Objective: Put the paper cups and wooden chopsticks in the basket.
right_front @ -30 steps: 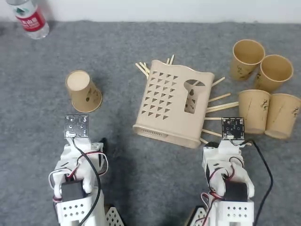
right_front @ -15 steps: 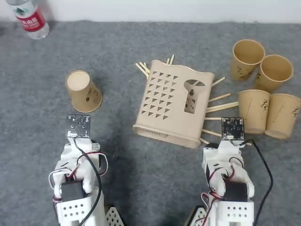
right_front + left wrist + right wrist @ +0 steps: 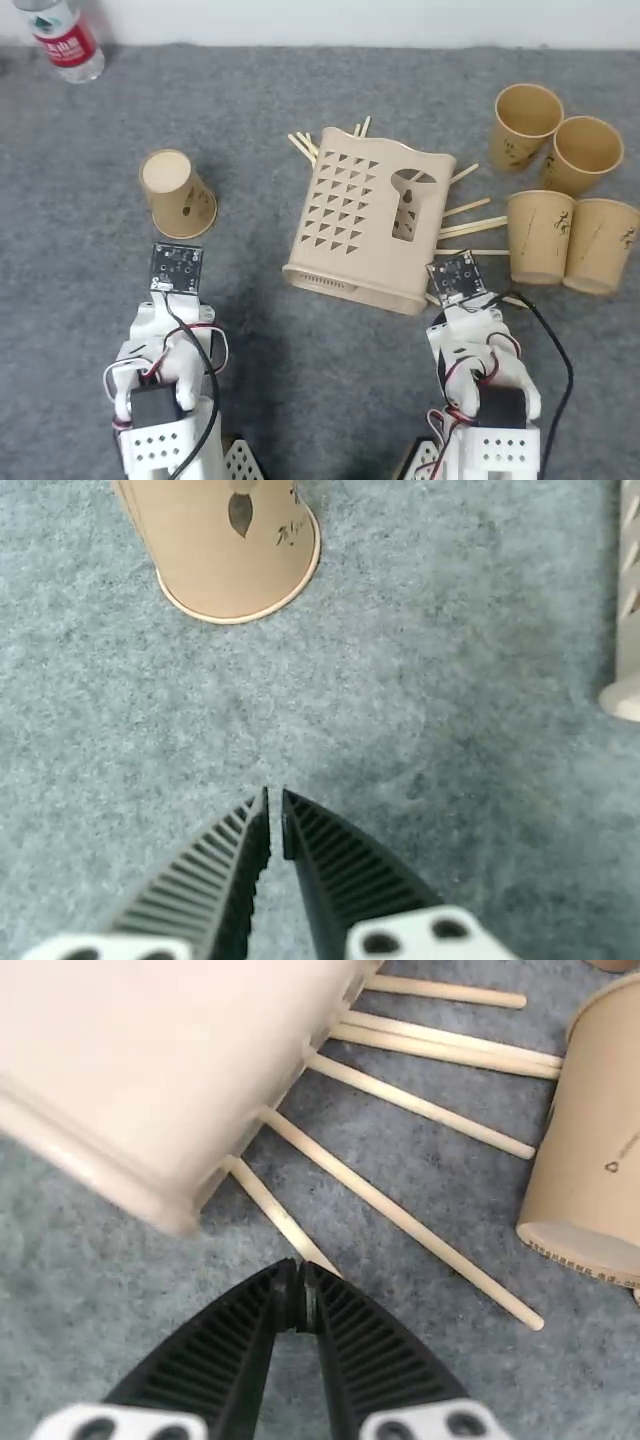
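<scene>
While both tools are clenched, the left gripper (image 3: pixel 275 810) short of a mouth-down paper cup (image 3: pixel 178 193) and the right gripper (image 3: pixel 298 1282) over one stick, the beige basket (image 3: pixel 365 225) with triangular cut-outs lies on its side across fanned wooden chopsticks (image 3: pixel 470 208). Its long axis runs away from the arms.
</scene>
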{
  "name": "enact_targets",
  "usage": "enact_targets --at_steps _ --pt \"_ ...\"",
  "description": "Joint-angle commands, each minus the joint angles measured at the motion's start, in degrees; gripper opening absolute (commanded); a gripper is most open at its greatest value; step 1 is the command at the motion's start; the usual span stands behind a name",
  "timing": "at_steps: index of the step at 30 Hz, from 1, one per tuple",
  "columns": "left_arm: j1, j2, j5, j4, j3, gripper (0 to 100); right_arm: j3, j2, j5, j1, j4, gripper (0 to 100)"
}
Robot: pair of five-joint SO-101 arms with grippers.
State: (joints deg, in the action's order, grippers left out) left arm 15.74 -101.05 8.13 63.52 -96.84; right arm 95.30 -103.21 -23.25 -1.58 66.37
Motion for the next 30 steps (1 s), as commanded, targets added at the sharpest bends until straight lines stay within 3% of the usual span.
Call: enact_targets --at_steps 1,12,20,30 --pt "-0.18 -0.62 0.88 -0.44 0.22 2 -3.34 -0.75 -0.97 0.57 0.13 0.8" --pt "-0.18 -0.62 0.88 -0.44 0.22 2 -13.89 -0.75 -1.05 0.13 -0.22 0.9" --pt "-0.18 -0.62 0.88 -0.35 0.22 2 -18.99 -0.75 -1.05 0.13 -10.86 0.9" --pt "-0.18 -0.53 0.88 -0.09 0.22 2 -28.04 -0.75 -0.79 0.13 -11.3 0.9"
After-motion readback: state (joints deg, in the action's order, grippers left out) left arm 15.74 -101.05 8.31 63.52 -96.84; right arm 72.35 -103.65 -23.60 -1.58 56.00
